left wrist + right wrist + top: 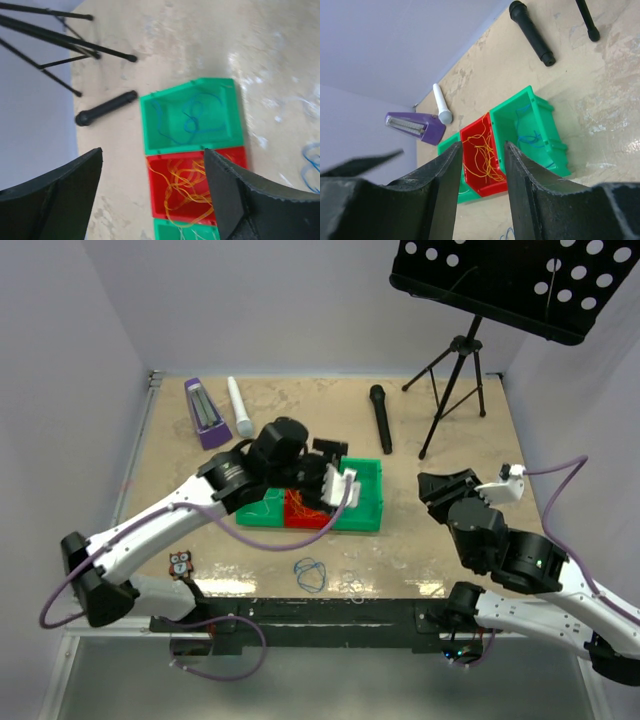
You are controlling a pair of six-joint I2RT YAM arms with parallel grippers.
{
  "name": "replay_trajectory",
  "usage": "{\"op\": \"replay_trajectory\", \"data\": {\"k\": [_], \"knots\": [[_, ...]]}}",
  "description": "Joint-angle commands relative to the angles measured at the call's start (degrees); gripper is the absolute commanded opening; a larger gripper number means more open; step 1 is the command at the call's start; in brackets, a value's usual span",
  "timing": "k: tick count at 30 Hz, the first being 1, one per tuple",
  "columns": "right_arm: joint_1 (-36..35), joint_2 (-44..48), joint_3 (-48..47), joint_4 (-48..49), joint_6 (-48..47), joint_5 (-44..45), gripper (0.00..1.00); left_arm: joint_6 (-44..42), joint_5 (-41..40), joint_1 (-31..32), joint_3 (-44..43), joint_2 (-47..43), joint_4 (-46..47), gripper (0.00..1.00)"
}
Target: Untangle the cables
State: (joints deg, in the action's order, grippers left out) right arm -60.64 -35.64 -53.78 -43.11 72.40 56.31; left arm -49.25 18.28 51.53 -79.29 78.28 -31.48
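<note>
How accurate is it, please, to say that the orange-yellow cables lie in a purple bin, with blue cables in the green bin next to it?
Not quite. The orange-yellow cables lie in a red bin, not a purple one, as the left wrist view shows. The rest holds: the blue cables do lie in the green bin next to it.
</note>
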Motion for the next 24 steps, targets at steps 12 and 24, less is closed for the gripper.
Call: {"op": "replay_trajectory", "data": {"k": [12, 24], "knots": [[-0.1, -0.1, -1.2, 2.1, 0.1, 0.4, 0.44, -15.0, 11.9, 0.6, 26.4, -2.1, -16.0, 0.58], [-0.1, 1.3, -0.4, 0.3, 1.2, 0.5, 0.44, -16.8, 10.8, 2.4, 33.7, 2.0, -7.1, 0.51]]}}
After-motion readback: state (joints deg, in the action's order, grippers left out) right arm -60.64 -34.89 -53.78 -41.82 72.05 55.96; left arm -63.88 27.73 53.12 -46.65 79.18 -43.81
